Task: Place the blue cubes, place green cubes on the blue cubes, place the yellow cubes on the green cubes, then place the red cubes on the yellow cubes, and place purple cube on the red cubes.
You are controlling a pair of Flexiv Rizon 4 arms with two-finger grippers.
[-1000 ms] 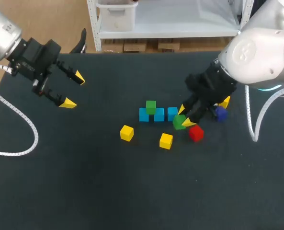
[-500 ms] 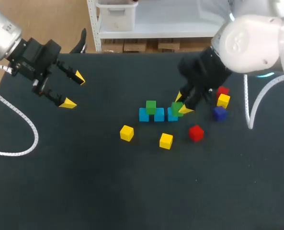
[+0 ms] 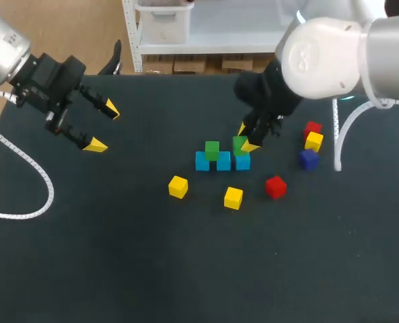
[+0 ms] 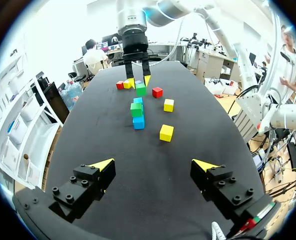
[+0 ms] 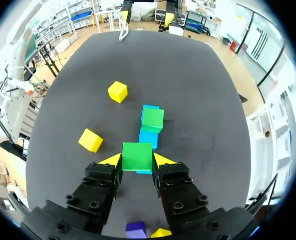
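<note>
Right end effector point(image 5: 138, 160) grips green cube point(image 5: 137, 153) level above blue cubes point(image 5: 148, 138).

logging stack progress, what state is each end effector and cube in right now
left end effector: open, empty
right end effector: shut on held green cube
held green cube: above end blue cube
other green cube: stacked on blue cubes
yellow cubes: unstacked
red cubes: unstacked
purple cube: unstacked

On the surface point(image 3: 118, 256), a row of three cubes point(image 3: 223, 162) carries a stacked cube point(image 3: 212, 149). My right hand point(image 3: 246, 137) grips another cube point(image 3: 239, 144) over its 3 o'clock end. A loose cube point(image 3: 233, 198) lies at 6 o'clock, a cluster point(image 3: 311, 142) at 3.
</note>
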